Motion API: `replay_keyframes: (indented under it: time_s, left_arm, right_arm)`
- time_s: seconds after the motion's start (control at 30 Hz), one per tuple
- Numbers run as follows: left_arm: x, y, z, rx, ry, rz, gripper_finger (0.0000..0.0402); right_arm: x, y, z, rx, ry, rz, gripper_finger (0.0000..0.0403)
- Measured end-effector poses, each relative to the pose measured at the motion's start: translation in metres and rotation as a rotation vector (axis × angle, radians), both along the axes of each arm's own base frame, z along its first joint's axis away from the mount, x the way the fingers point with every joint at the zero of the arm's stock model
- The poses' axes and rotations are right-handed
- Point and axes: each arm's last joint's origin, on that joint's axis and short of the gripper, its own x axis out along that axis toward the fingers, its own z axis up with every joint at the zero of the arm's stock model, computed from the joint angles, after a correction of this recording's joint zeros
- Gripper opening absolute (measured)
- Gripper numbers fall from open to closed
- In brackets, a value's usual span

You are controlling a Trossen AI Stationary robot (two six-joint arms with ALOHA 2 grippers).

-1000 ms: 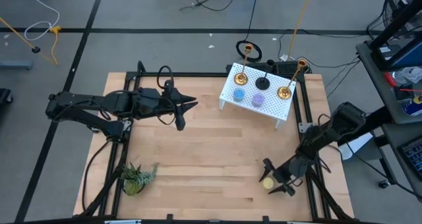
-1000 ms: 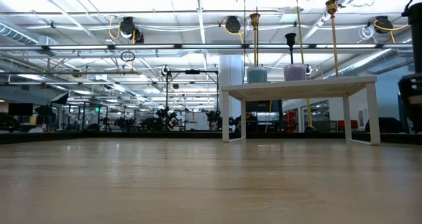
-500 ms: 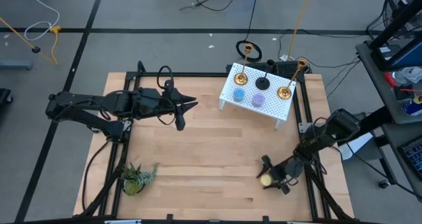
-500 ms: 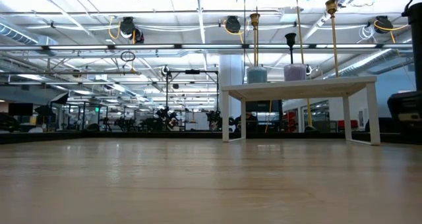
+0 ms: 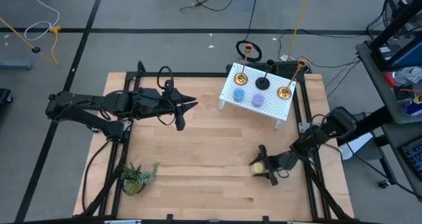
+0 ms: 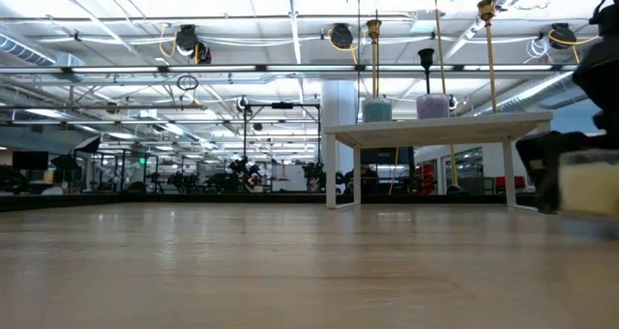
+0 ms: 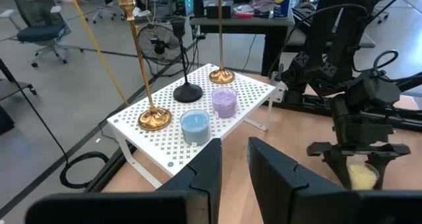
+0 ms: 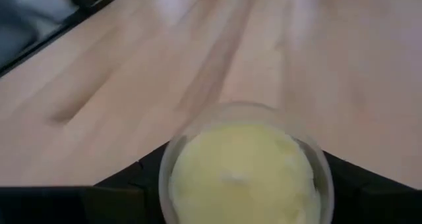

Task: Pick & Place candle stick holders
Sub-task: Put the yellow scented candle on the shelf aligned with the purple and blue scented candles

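Note:
My right gripper (image 5: 259,168) is shut on a low round yellow candle holder (image 8: 241,171) over the table's near right part; the holder also shows in the left wrist view (image 7: 361,176) and the low view (image 6: 590,184). Two brass holders (image 5: 241,78) (image 5: 284,91), a black one (image 5: 262,84), a blue one (image 5: 239,92) and a lilac one (image 5: 258,100) stand by their bases on the white perforated stand (image 5: 270,109). My left gripper (image 5: 194,105) waits at the table's far left, narrowly open and empty. My right gripper pinches the yellow holder's round side wall (image 8: 173,178) between its two fingers (image 8: 125,191), one on each side. The fingers come from the table's right, slanting down. The holder is upright, its open top up. Whether it is clear of the table I cannot tell.
A small green plant (image 5: 135,178) lies at the table's near left corner. The white stand occupies the far right corner. Bare wood (image 5: 211,151) lies between the arms. Black frame rails (image 5: 306,118) run along the table's edges.
My right gripper, shut on the yellow holder, has carried it from the near right edge toward the table's left and somewhat toward the far edge, faster in the last half second. The holder has come into the low view at the right.

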Motion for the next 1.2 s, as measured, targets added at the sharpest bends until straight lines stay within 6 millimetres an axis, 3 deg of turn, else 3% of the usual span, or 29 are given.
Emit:
replay_keyframes:
  time_s: [0.1, 0.4, 0.73, 1.2]
  left_arm:
    - [0.0, 0.0, 0.0, 0.0, 0.0, 0.0, 0.0081]
    - [0.0, 0.0, 0.0, -0.003, 0.001, -0.014, 0.0081]
    - [0.0, -0.002, 0.0, -0.013, 0.002, -0.056, 0.0081]
    - [0.0, -0.002, 0.0, 0.019, 0.013, -0.065, 0.0081]
  right_arm:
    - [0.005, -0.007, 0.002, -0.006, -0.026, -0.075, 0.0221]
    - [0.018, -0.025, 0.008, 0.031, -0.088, -0.206, 0.0224]
    - [0.025, -0.042, 0.034, 0.081, -0.18, -0.293, 0.0222]
    - [-0.002, -0.072, 0.086, 0.041, -0.241, -0.399, 0.0223]
